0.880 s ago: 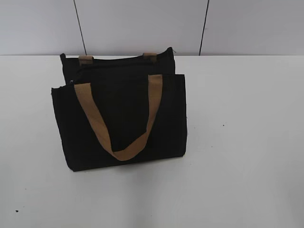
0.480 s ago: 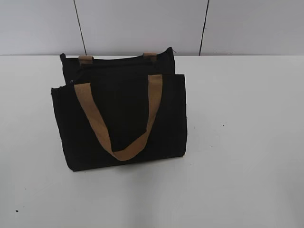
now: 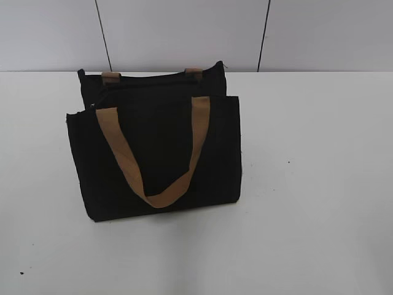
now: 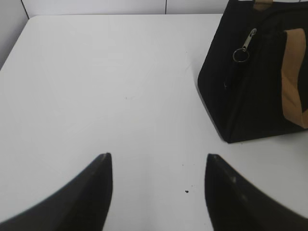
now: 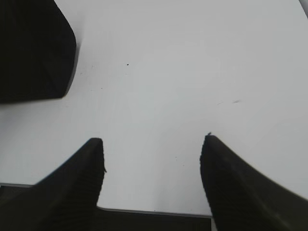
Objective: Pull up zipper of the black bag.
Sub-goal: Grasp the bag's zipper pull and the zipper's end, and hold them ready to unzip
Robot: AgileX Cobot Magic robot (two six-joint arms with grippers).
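The black bag [image 3: 159, 153] stands upright on the white table, left of middle, with a tan loop handle [image 3: 153, 153] hanging down its front. In the left wrist view the bag [image 4: 255, 82] is at the upper right, and the silvery zipper pull [image 4: 246, 44] with a small ring hangs on its side near the top. My left gripper [image 4: 158, 156] is open and empty over bare table, well short and left of the bag. My right gripper [image 5: 151, 139] is open and empty near the table's front edge, with a corner of the bag [image 5: 33, 53] at the upper left. Neither gripper shows in the exterior view.
The white table [image 3: 307, 184] spreads wide to the right and in front of the bag. A grey panelled wall [image 3: 184, 31] stands behind the table. The table's front edge [image 5: 154, 211] lies just under my right gripper.
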